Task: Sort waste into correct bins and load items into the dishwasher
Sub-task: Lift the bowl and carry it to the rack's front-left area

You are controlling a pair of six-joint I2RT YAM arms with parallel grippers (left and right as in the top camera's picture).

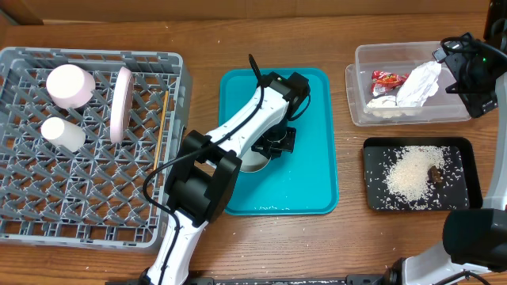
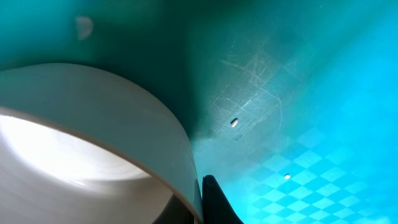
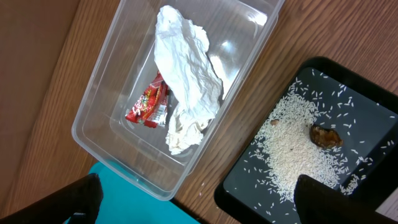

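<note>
White bowl (image 2: pixel 93 118), rim clamped, on teal tray (image 1: pixel 313 162)

Dish rack (image 1: pixel 95 55): showing grey, lattice-patterned floor.
Serving tray (image 1: pixel 317 158): showing teal.
Wrapper (image 3: pixel 148 106): showing shiny red.
Napkin (image 3: pixel 186 74): showing white.
Flat tray (image 1: pixel 467 178): showing black under white rice (image 1: pixel 408 176).

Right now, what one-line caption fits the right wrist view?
Open right gripper looks down on a clear tub holding a napkin and red wrapper, beside a black tray of rice.
</note>
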